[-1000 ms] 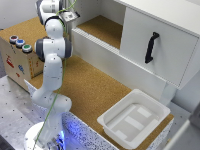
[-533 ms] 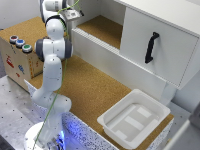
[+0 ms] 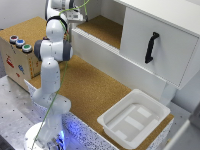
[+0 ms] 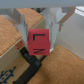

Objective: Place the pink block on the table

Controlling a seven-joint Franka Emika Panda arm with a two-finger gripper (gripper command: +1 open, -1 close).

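Observation:
In the wrist view the pink block (image 4: 40,42), marked with a black letter, sits between my gripper's (image 4: 40,31) two fingers, which are shut on its sides. In the exterior view the gripper (image 3: 76,16) is high at the back, at the near end of the white cabinet's cork shelf (image 3: 102,27); the block is too small to make out there. Well below and in front of the gripper spreads the table (image 3: 95,85), a broad brown cork top. Under the held block the wrist view shows cork and a white edge.
A wooden box (image 3: 17,57) with coloured round buttons stands on the exterior view's left. The white cabinet's door (image 3: 155,45) with a black handle is on the right. A white plastic tray (image 3: 132,117) rests on the table's front right. The arm's base (image 3: 47,130) stands at the front left.
The gripper has shifted slightly toward the exterior view's right, still holding the block but higher up. Nothing else has moved.

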